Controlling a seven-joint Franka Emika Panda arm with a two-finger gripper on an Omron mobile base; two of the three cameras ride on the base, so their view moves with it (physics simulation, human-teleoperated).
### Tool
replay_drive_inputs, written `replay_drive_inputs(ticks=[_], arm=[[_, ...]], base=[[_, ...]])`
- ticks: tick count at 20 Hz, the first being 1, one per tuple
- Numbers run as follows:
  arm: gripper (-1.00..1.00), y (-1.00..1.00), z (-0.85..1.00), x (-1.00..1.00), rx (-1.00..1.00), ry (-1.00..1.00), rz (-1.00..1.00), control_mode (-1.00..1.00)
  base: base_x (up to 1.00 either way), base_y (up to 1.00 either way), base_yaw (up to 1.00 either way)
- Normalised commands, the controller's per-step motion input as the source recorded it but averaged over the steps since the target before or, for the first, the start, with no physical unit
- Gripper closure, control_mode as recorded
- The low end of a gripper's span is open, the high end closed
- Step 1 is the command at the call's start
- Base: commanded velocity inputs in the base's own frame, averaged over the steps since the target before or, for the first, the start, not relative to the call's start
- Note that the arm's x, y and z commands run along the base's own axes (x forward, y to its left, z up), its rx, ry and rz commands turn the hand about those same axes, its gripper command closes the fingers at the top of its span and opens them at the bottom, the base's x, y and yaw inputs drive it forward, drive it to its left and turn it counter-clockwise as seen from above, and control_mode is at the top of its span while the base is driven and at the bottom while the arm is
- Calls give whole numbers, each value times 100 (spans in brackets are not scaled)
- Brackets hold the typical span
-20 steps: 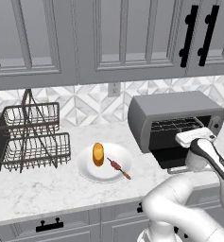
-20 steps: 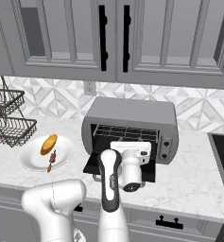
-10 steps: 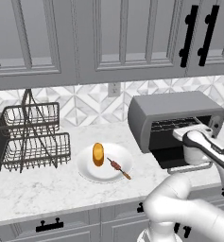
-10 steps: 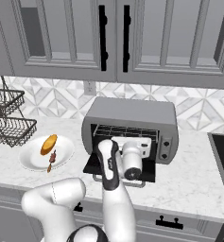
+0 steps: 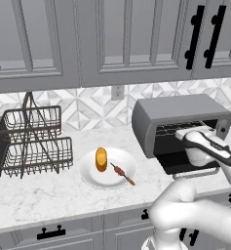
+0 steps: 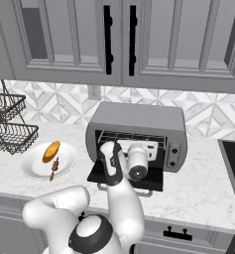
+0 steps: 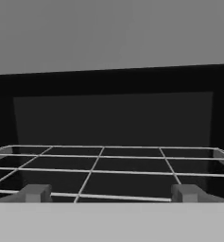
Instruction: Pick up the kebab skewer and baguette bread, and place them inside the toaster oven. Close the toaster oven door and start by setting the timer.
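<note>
Food sits on the white plate (image 5: pixel 90 176) at lower centre-left of the left base view, well apart from the gripper (image 7: pixel 111 194), which is up at the mouth of the toaster oven (image 5: pixel 178 114) on the right of that frame. In the hand view the two finger tips stand spread wide with nothing between them, pointing into the dark cavity over the wire rack (image 7: pixel 104 163). The toaster oven door (image 6: pixel 126 178) hangs down open under the hand.

So the coming move, as I judge it, turns on a push further into the oven at the rack, since the finger tips point that way. The baguette bread (image 5: pixel 101 159) is a stubby golden-orange loaf, its long axis running toward the back wall. The kebab skewer (image 5: pixel 122 173) lies just beside it on the same plate, thin, with brown and red chunks, slanting from upper left to lower right; whether the two touch I cannot tell.
</note>
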Motion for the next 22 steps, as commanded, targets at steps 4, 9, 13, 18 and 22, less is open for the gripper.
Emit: replay_drive_inputs(ticks=[4, 9, 13, 18, 22], arm=[[-100, 0, -4, 0, 0, 6, 0, -100], [-100, 0, -10, 1, 0, 4, 0, -100], [-100, 0, -31, 0, 0, 12, 0, -100], [-100, -2, -40, -16, 3, 17, 0, -100], [-100, -6, -73, -86, 5, 10, -2, -100]], base=[[0, 0, 0], [0, 0, 0], [0, 0, 0], [0, 0, 0], [0, 0, 0]])
